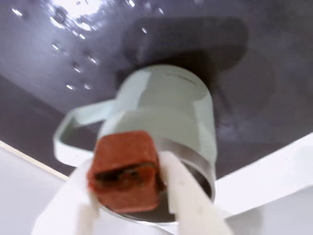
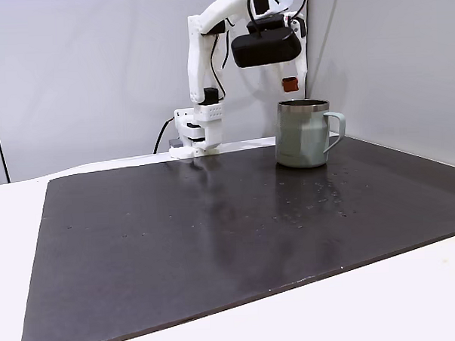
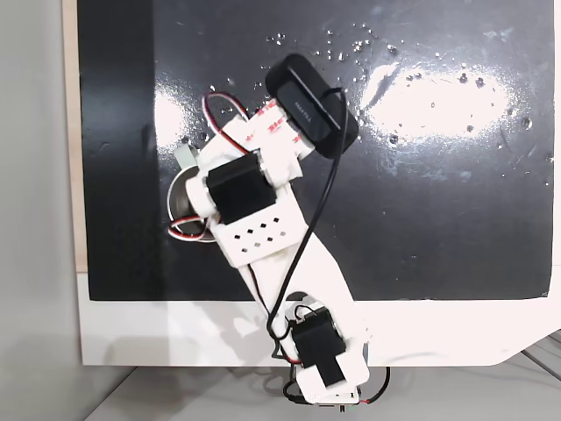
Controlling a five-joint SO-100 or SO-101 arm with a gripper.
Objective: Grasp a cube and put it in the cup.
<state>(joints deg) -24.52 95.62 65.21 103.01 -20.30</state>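
The reddish-orange cube (image 1: 125,169) is pinched between my white fingers (image 1: 183,193), so my gripper (image 1: 128,182) is shut on it. Right behind and below it stands the pale grey-green cup (image 1: 168,105) with its steel rim (image 1: 195,159) and side handle (image 1: 68,132). In a fixed view the cube (image 2: 289,84) hangs in my gripper (image 2: 290,85) just above the cup (image 2: 305,134), over its rear left rim. In the top-down fixed view the arm covers most of the cup (image 3: 182,191), and the cube is hidden.
The cup stands on a dark mat (image 2: 215,231) sprinkled with small droplets (image 2: 319,200). White table (image 2: 414,298) borders the mat. The arm's base (image 2: 198,134) sits at the mat's far edge, and grey walls (image 2: 80,71) stand behind and to the right.
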